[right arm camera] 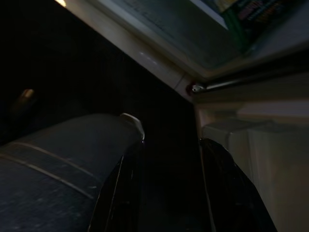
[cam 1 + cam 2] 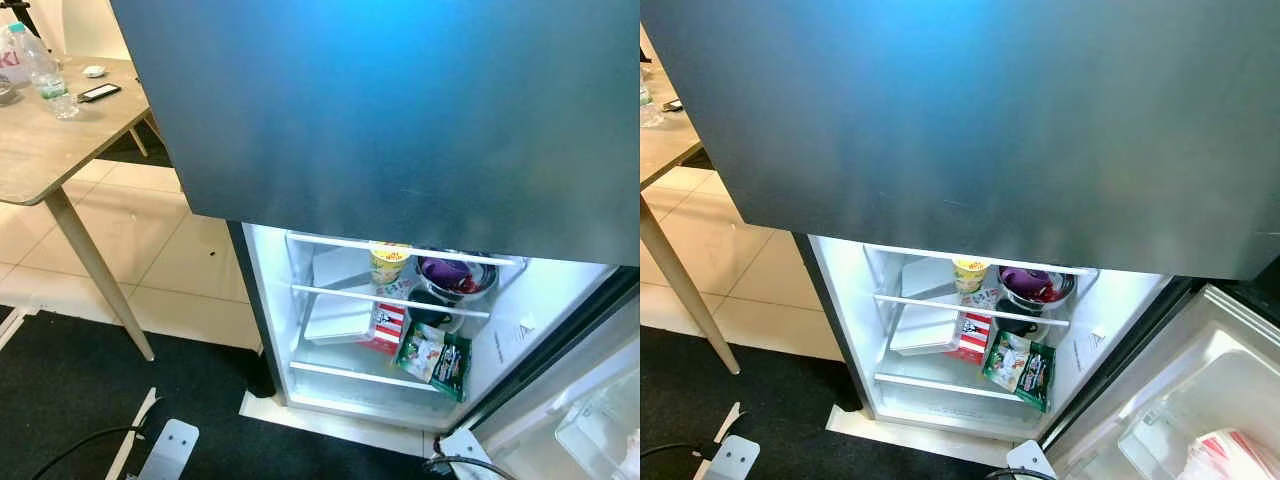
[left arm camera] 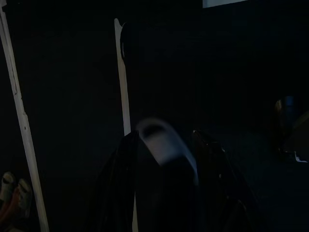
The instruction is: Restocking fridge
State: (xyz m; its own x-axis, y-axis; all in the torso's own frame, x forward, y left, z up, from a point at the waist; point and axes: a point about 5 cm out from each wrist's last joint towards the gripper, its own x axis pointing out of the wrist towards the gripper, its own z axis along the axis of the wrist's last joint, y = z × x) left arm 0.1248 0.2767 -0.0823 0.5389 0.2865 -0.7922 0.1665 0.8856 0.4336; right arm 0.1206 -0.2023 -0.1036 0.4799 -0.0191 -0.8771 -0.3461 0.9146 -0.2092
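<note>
The fridge's dark grey upper door (image 2: 400, 110) is closed. Below it the lower compartment (image 2: 400, 330) stands open and lit. On its shelves sit a white lidded box (image 2: 338, 318), a yellow cup (image 2: 389, 264), a steel bowl with purple contents (image 2: 456, 276), a red and white carton (image 2: 385, 328) and a green snack packet (image 2: 436, 358). Both arms hang low. My left gripper (image 3: 165, 134) is open in the dark near the floor. My right gripper (image 1: 171, 140) is open beside the fridge's bottom corner, holding nothing.
The lower fridge door (image 2: 1200, 400) swings open at the right, with a red and white packet (image 2: 1230, 455) in its door shelf. A wooden table (image 2: 50, 150) at the left carries a water bottle (image 2: 45, 75) and a phone (image 2: 98, 92). Black mat lies on the floor.
</note>
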